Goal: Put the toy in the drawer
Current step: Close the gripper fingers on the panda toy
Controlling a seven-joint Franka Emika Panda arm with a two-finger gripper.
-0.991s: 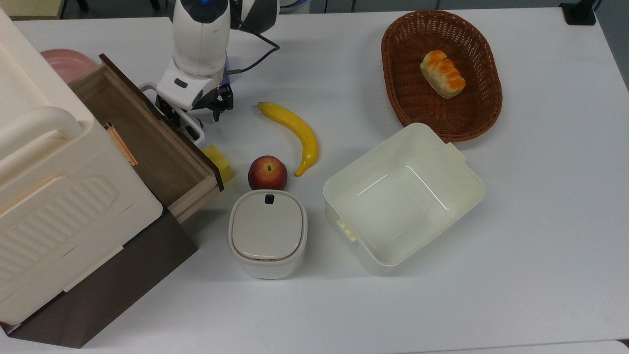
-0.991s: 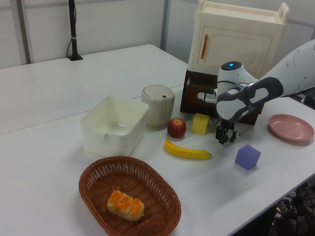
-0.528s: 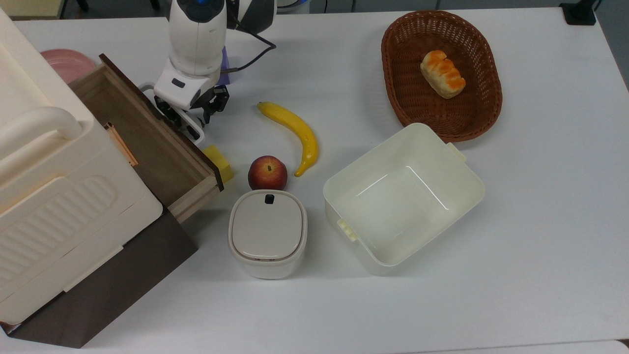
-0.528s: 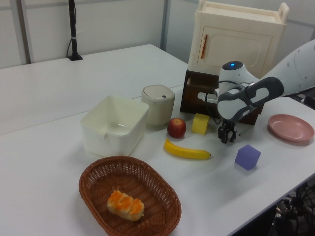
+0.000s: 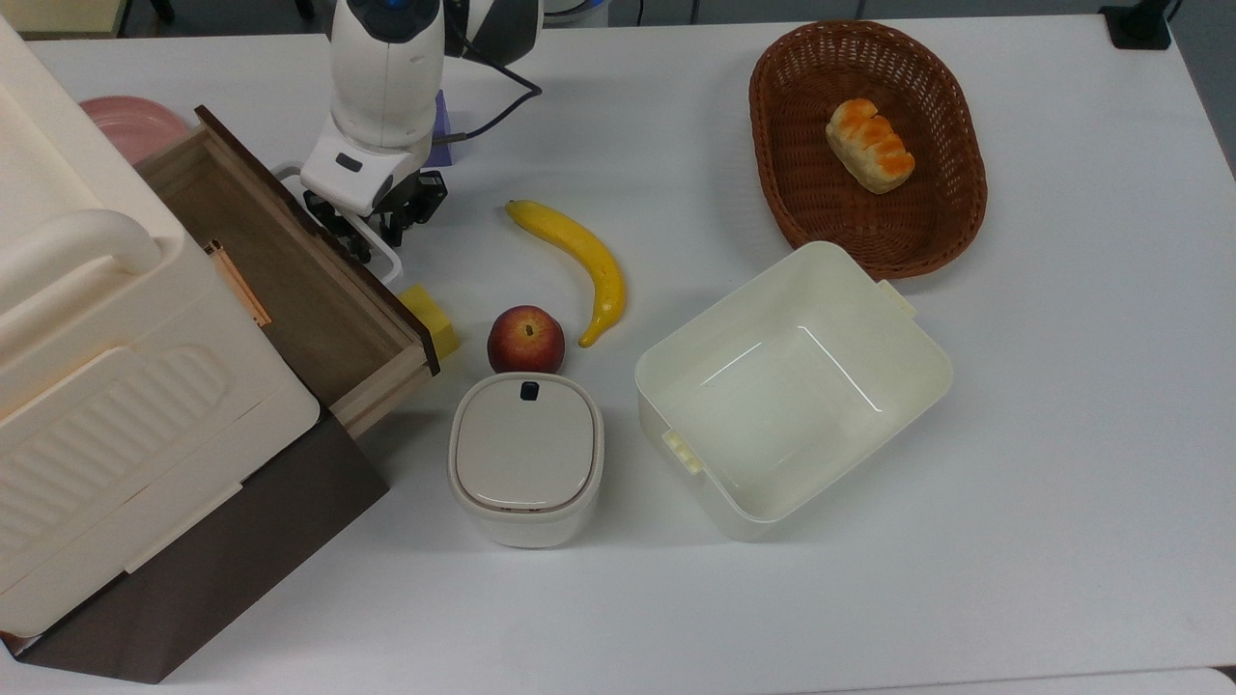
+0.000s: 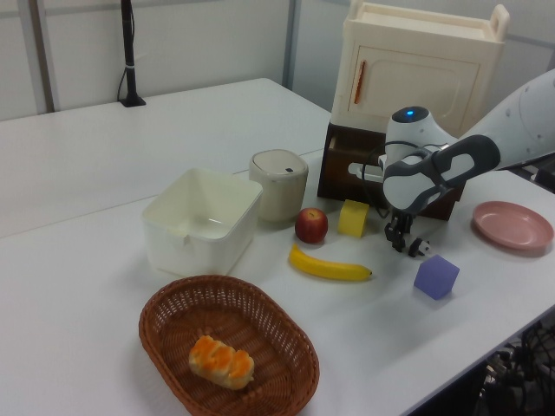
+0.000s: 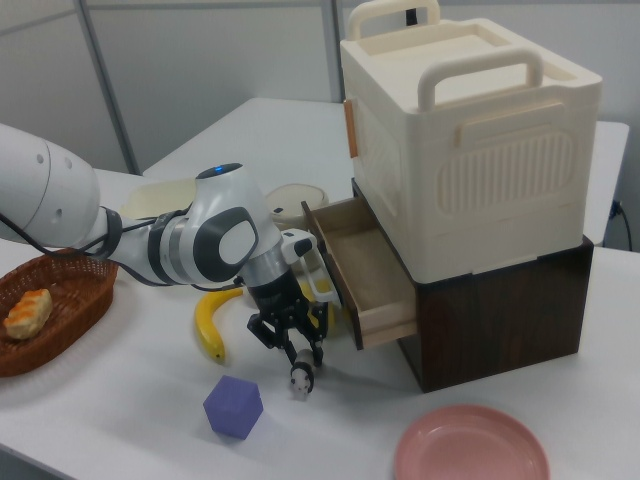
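Note:
The toy (image 7: 300, 381), a small black-and-white figure, stands on the table just below my gripper (image 7: 289, 349), between the purple cube and the drawer front. In the left view the toy (image 6: 422, 248) sits at the gripper's fingertips. The fingers hang downward and have partly closed, with the toy between their tips. The drawer (image 5: 280, 261) is pulled out and its light-wood floor is bare; its dark front panel with the white loop handle (image 5: 386, 259) lies right beside the gripper (image 5: 372, 224). In the top view my arm covers the toy.
A yellow block (image 5: 434, 319), an apple (image 5: 526, 339) and a banana (image 5: 577, 259) lie near the drawer front. A purple cube (image 7: 233, 407) and a pink plate (image 7: 471, 447) sit close by. Further off are a lidded pot (image 5: 526, 458), a cream bin (image 5: 917, 367) and a basket (image 5: 801, 193) with bread.
The gripper has barely moved. In the left view the toy has come into sight at the fingertips.

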